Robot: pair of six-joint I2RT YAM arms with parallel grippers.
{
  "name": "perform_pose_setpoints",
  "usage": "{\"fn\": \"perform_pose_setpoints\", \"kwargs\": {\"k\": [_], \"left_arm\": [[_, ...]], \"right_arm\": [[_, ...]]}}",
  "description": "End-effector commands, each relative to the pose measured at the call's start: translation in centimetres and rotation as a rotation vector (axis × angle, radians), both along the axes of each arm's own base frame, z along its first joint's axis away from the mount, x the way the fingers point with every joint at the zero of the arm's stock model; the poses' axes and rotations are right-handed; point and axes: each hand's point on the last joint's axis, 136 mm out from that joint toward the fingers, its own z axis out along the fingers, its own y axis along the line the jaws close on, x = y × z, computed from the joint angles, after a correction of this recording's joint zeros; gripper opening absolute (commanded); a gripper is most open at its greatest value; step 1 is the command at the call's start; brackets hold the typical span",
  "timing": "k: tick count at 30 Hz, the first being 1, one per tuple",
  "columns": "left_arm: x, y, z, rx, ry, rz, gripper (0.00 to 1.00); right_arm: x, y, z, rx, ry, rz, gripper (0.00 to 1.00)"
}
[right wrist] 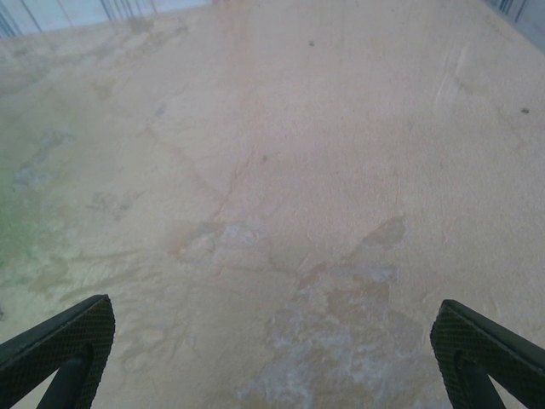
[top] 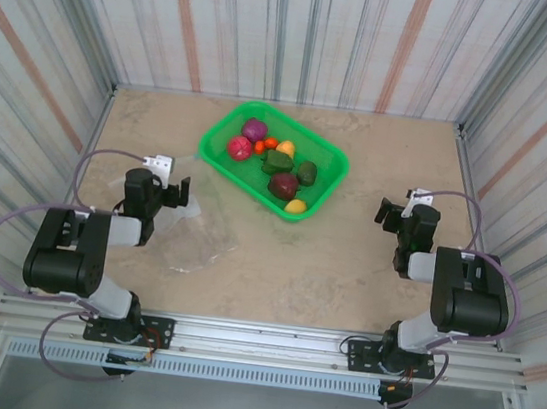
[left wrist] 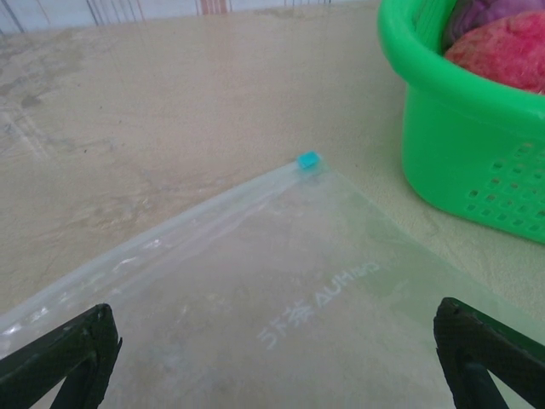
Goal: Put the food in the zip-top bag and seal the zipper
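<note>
The food (top: 277, 159), small toy fruits and vegetables in purple, red, orange, green, maroon and yellow, lies in a green basket (top: 332, 156) at the back centre. Flat on the table at the left lies the clear zip-top bag (top: 199, 230); in the left wrist view the bag (left wrist: 281, 307) shows faint printed lettering. Its whitish zipper (left wrist: 187, 223) ends in a light-blue slider tab (left wrist: 307, 159). My left gripper (top: 159, 193) hovers open just above the bag (left wrist: 272, 358). At the right my right gripper (top: 403, 214) stands open over bare table (right wrist: 272, 358), with nothing between its fingers.
The basket wall (left wrist: 464, 145) rises close at the right of the left wrist view, with pink and purple food inside. Striped walls (top: 306, 37) enclose the table on three sides. An aluminium rail (top: 256, 338) runs along the near edge.
</note>
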Motion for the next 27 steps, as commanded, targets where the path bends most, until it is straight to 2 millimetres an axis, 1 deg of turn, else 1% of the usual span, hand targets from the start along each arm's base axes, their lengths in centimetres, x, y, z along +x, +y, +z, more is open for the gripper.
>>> {"fn": "perform_pose_setpoints", "kwargs": {"k": [1, 3, 4, 6, 7, 9, 11, 13, 15, 16, 18, 19, 20, 21, 22, 23, 24, 25, 27], "left_arm": [[0.4, -0.3, 4.8, 0.06, -0.072, 0.018, 0.99], [0.2, -0.4, 7.1, 0.075, -0.129, 0.056, 0.99], [0.1, -0.4, 8.2, 0.065, -0.15, 0.08, 0.99], [-0.2, -0.8, 11.4, 0.045, -0.21, 0.109, 0.99], [-0.4, -1.2, 12.6, 0.046, -0.23, 0.103, 0.99], [-1.2, -2.2, 15.6, 0.029, -0.272, 0.079, 0.99], [-2.6, -3.4, 17.6, -0.041, -0.265, 0.051, 0.99], [-4.9, -5.6, 19.0, -0.11, -0.223, -0.036, 0.99], [-7.3, -7.5, 20.4, -0.18, -0.212, -0.079, 0.99], [-8.5, -8.0, 20.7, -0.19, -0.199, -0.079, 0.99], [-11.1, -9.3, 21.2, -0.181, -0.161, -0.109, 0.99], [-12.1, -9.8, 21.2, -0.169, -0.138, -0.125, 0.99], [-13.2, -10.2, 21.0, -0.148, -0.097, -0.136, 0.99], [-14.1, -10.2, 20.8, -0.136, -0.049, -0.116, 0.99], [-15.1, -9.9, 20.4, -0.131, 0.018, -0.082, 0.99], [-16.2, -9.9, 20.0, -0.122, 0.087, -0.079, 0.99], [-17.2, -9.8, 19.7, -0.119, 0.154, -0.081, 0.99], [-18.4, -9.4, 19.3, -0.129, 0.242, -0.068, 0.99], [-20.1, -8.9, 18.6, -0.131, 0.366, -0.047, 0.99]], "right_arm": [[0.6, 0.1, 3.9, -0.043, 0.018, -0.004, 0.99], [1.2, 1.3, 6.8, -0.08, 0.005, 0.021, 0.99], [1.6, 2.4, 8.0, -0.11, -0.005, 0.062, 0.99], [2.5, 5.2, 11.3, -0.136, -0.06, 0.139, 0.99], [2.9, 6.2, 13.0, -0.13, -0.088, 0.154, 0.99], [3.3, 8.8, 16.7, -0.102, -0.129, 0.186, 0.99], [3.1, 11.5, 20.1, -0.018, -0.158, 0.211, 0.99], [1.8, 14.3, 23.1, 0.11, -0.172, 0.26, 0.99], [-0.5, 17.1, 25.3, 0.173, -0.189, 0.341, 0.99], [-1.7, 18.2, 26.2, 0.19, -0.195, 0.382, 0.99], [-4.9, 20.3, 26.9, 0.195, -0.176, 0.472, 0.99], [-6.3, 20.8, 26.9, 0.179, -0.151, 0.497, 0.99], [-7.6, 20.8, 26.8, 0.165, -0.124, 0.498, 0.99], [-8.6, 20.6, 26.6, 0.156, -0.09, 0.489, 0.99], [-9.3, 20.0, 26.5, 0.157, -0.05, 0.465, 0.99], [-10.4, 19.0, 26.6, 0.158, 0.006, 0.427, 0.99], [-11.2, 18.3, 26.9, 0.139, 0.042, 0.411, 0.99], [-12.1, 17.7, 27.4, 0.097, 0.07, 0.399, 0.99], [-13.6, 15.5, 28.6, 0.026, 0.113, 0.333, 0.99]]}}
